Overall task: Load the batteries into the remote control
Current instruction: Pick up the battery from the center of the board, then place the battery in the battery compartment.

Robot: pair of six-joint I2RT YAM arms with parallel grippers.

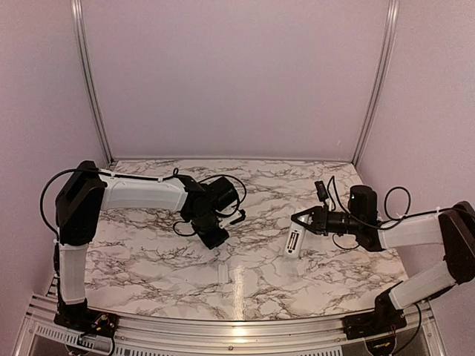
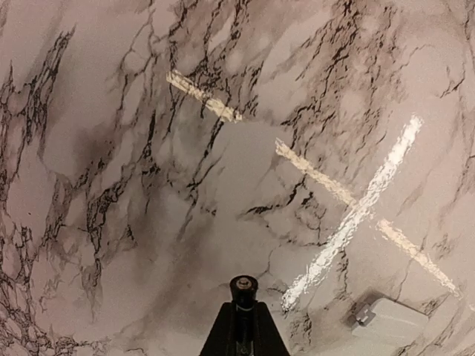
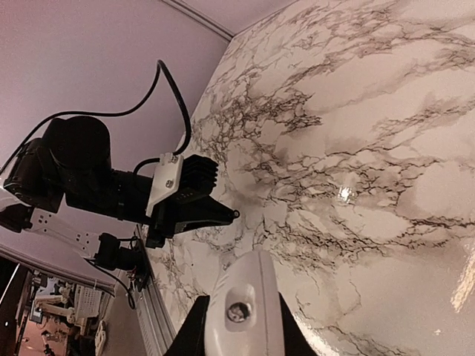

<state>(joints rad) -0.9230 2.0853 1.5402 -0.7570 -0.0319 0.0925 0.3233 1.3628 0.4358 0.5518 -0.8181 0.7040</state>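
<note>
My left gripper [image 2: 243, 305] is shut on a dark battery [image 2: 243, 285], whose metallic tip pokes out past the fingertips, above the marble table. From above, this gripper [image 1: 220, 240] hangs left of centre. The right gripper [image 1: 301, 220] is shut on the white remote control [image 1: 293, 242], which slants down toward the table. In the right wrist view the remote [image 3: 245, 285] is seen end-on between the fingers of the right gripper [image 3: 241, 330]. A small opening in the remote's end shows something silvery inside. The left gripper [image 3: 223, 213] shows there too, apart from the remote.
A small flat white piece with a metal clip [image 2: 390, 324] lies on the marble table [image 1: 148, 259], near the front centre [image 1: 223, 273]. Cables loop round both wrists. Metal rails and pale walls enclose the table at the back and sides.
</note>
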